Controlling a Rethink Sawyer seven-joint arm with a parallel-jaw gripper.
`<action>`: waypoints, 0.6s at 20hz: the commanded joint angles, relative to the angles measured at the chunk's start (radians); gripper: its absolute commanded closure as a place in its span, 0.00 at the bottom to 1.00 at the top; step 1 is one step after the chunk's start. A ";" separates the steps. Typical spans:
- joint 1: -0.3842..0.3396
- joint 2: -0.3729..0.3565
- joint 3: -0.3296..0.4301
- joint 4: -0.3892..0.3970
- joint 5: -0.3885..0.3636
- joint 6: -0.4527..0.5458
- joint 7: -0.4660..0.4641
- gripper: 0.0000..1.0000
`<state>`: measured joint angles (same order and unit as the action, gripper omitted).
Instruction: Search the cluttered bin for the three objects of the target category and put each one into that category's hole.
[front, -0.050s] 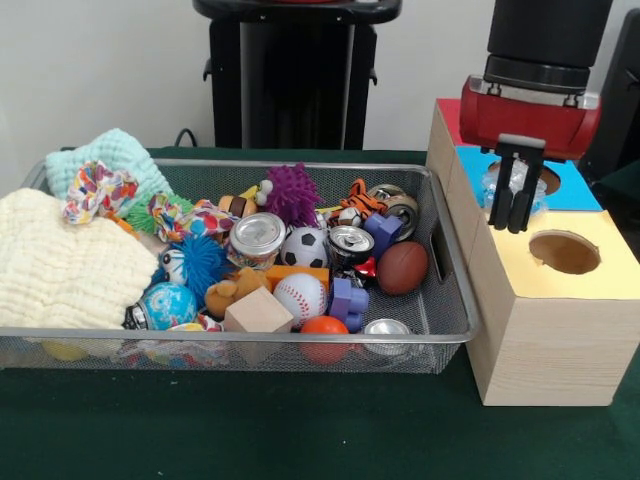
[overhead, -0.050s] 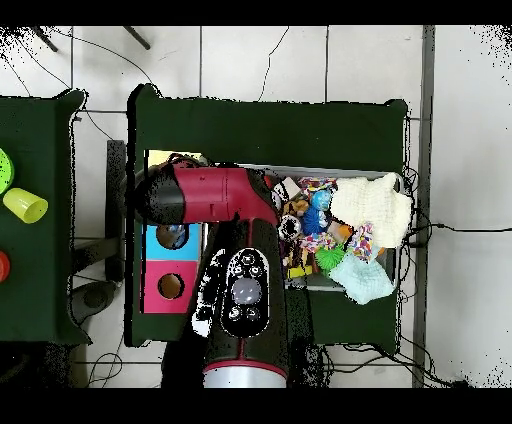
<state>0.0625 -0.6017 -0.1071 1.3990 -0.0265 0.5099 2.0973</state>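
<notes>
gripper (front, -0.050s: 516, 200) over yellow section of wooden box (front, -0.050s: 545, 330); clenched, nothing visibly held | mesh bin (front, -0.050s: 445, 310) full of toys

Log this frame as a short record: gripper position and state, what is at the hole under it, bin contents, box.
gripper: over the yellow section of the box, fingers close together, pointing down
blue hole: a clear, roundish item sits at it, just behind the fingers; whether gripped cannot be told
yellow hole: open, nothing in it
bin: wire mesh, full; cloths at one end, balls, cans, blocks, plush toys
box: wooden, beside the bin, with red, blue and yellow sections on top
</notes>
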 joint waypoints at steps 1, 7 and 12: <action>0.012 0.038 0.016 0.079 -0.017 0.002 0.119 1.00; 0.019 0.043 0.016 0.107 -0.019 -0.031 0.127 1.00; -0.011 0.047 0.050 0.135 -0.008 -0.046 0.107 1.00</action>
<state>0.0864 -0.6016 -0.1070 1.4058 -0.0274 0.5072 2.0973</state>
